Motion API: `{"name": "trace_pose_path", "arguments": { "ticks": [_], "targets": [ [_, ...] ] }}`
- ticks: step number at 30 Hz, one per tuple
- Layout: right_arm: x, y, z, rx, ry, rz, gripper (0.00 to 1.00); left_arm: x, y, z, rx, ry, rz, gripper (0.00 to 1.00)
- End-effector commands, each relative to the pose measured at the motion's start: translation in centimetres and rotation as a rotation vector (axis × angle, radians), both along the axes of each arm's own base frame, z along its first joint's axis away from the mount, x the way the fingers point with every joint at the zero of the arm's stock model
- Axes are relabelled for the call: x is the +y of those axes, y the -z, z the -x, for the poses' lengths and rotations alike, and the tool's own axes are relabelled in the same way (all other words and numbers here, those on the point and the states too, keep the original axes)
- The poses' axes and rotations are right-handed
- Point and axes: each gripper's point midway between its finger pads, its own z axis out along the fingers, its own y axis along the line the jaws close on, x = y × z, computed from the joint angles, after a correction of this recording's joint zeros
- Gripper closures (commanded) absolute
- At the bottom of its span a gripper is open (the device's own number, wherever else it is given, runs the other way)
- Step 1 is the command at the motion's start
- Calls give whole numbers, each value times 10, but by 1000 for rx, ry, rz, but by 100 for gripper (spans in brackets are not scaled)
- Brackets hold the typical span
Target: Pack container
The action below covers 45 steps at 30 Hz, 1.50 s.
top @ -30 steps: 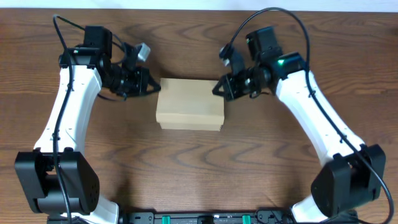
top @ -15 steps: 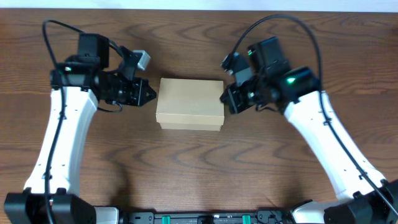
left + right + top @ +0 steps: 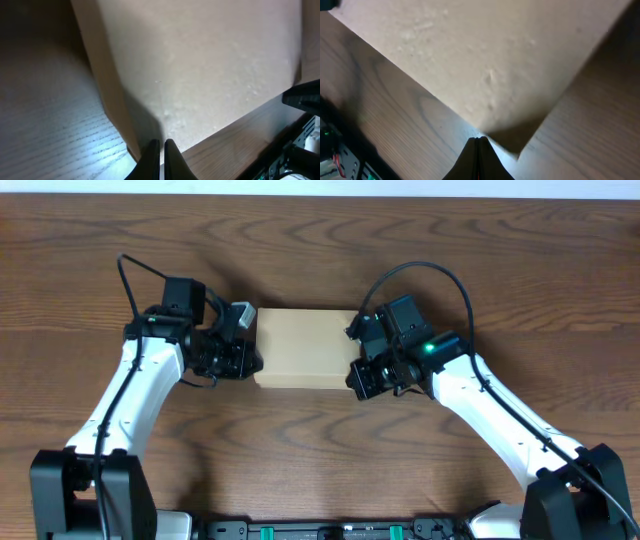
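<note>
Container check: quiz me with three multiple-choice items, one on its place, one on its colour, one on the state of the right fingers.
1. The container lies: A) between both arms' fingers; B) left of both arms; C) behind both arms.
2. Its colour: A) white; B) tan-brown; C) blue.
3. Fingers of the right gripper are: A) spread wide; B) around a pen; C) together.
Answers: A, the left gripper and the right one flank its ends; B, plain cardboard in every view; C, the right wrist view shows them meeting at a box corner.
</note>
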Motion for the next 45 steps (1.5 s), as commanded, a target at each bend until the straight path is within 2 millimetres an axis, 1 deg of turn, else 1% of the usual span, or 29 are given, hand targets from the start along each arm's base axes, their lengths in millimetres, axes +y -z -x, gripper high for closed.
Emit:
{"name": "trace_pose_path", "arguments": {
  "ticks": [1, 5, 7, 9, 11, 14, 17, 20, 22, 24, 27, 29, 32, 34, 35, 36, 37, 39, 45],
  "targets": [
    [1, 3, 0, 7, 15, 1, 99, 0, 10, 5, 42, -9, -12, 94],
    [8, -5, 1, 11, -3, -45, 99, 0, 9, 7, 54, -16, -12, 94],
    [13, -15, 2, 0, -20, -79, 99, 2, 5, 8, 59, -33, -9, 94],
    [14, -28, 2, -32, -22, -99, 99, 2, -3, 8, 38, -35, -7, 94],
    [13, -46, 2, -83, -24, -124, 98, 2, -16, 8, 3, -37, -3, 94],
    [10, -76, 5, -172, -21, -156, 98, 4, -43, 12, -76, -53, 3, 94],
    [0, -105, 13, -256, -9, -169, 99, 10, -71, 24, -161, -67, -18, 94],
    [-16, -126, 27, -320, 17, -151, 98, 16, -98, 46, -239, -78, -37, 94],
    [-30, -135, 40, -347, 38, -123, 99, 18, -114, 66, -280, -68, -36, 94],
    [-43, -140, 56, -365, 52, -98, 99, 20, -126, 89, -320, -52, -38, 94],
    [-60, -141, 80, -408, 60, -67, 98, 26, -140, 123, -390, -46, -50, 94],
    [-69, -139, 92, -440, 75, -69, 98, 30, -145, 141, -442, -55, -57, 94],
    [-79, -132, 109, -488, 99, -97, 98, 32, -147, 161, -530, -69, -46, 94],
    [-87, -126, 115, -504, 137, -106, 98, 33, -145, 168, -572, -79, -37, 94],
    [-90, -124, 118, -510, 152, -114, 84, 33, -144, 171, -590, -82, -36, 71],
    [-91, -123, 120, -514, 158, -123, 57, 34, -142, 172, -599, -83, -37, 46],
    [-92, -122, 122, -514, 170, -134, 1, 34, -141, 174, -611, -84, -36, 5],
    [-94, -120, 125, -496, 197, -147, 1, 33, -139, 177, -603, -81, -30, 5],
    [-97, -113, 129, -465, 194, -124, 1, 35, -131, 184, -556, -82, -39, 5]
  ]
}}
